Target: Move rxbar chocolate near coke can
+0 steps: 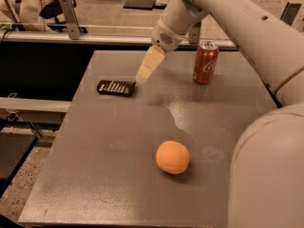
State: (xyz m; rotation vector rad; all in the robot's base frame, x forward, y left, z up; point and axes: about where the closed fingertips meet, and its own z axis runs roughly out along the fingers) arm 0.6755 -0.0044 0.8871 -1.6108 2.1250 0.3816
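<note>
The rxbar chocolate (116, 87), a flat black bar with white lettering, lies on the grey table (118, 165) at the left. The coke can (205, 62), red with a silver top, stands upright at the far right of the table. My gripper (144, 75) hangs from the white arm above the table, just right of the bar's right end and well left of the can. It holds nothing that I can see.
An orange fruit (172, 157) sits near the table's middle front. My white arm (247, 27) crosses the upper right and fills the lower right corner. A metal rail (71, 30) runs behind the table.
</note>
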